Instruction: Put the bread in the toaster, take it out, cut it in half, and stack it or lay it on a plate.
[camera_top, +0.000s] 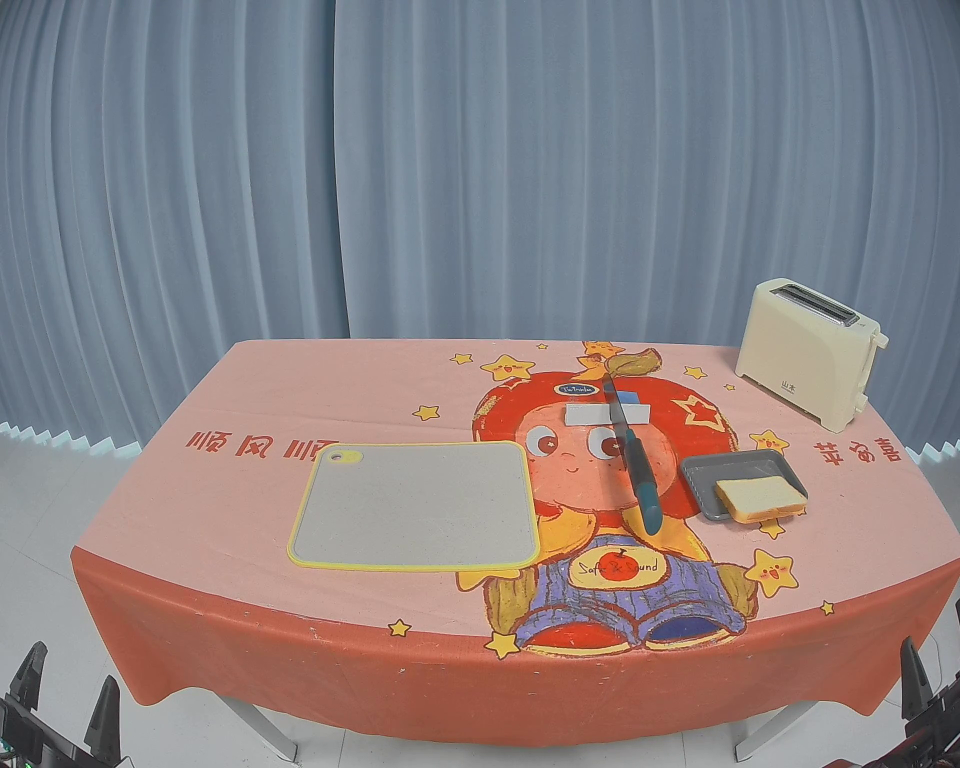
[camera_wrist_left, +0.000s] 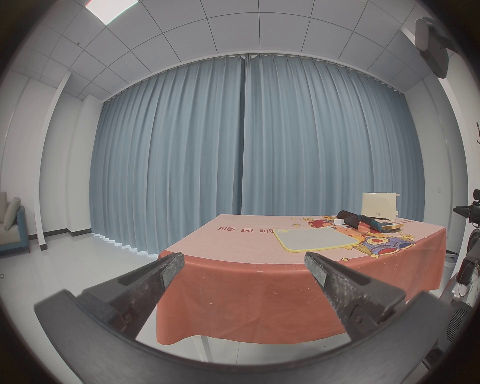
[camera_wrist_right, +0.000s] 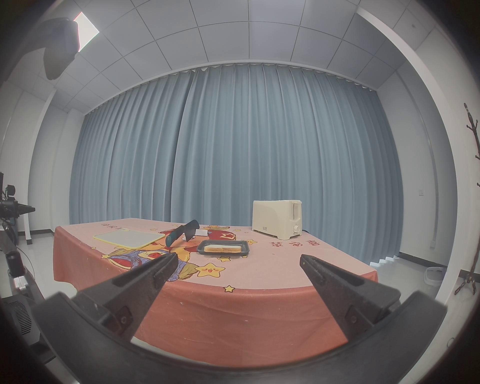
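Since the bread (camera_top: 762, 497) looks soft, light and crushable, pinch opposite edges gently; it lies in the grey tray (camera_top: 700, 472) near the toaster (camera_top: 808, 350). Left gripper (camera_wrist_left: 243, 262) and right gripper (camera_wrist_right: 239, 261) gape empty, well apart from the toaster.

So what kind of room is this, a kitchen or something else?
Probably a staged test room rather than a real kitchen: a blue curtain covers the whole back wall under an office-style panelled ceiling, and a lone table in a cartoon cloth carries a toaster and cutting board.
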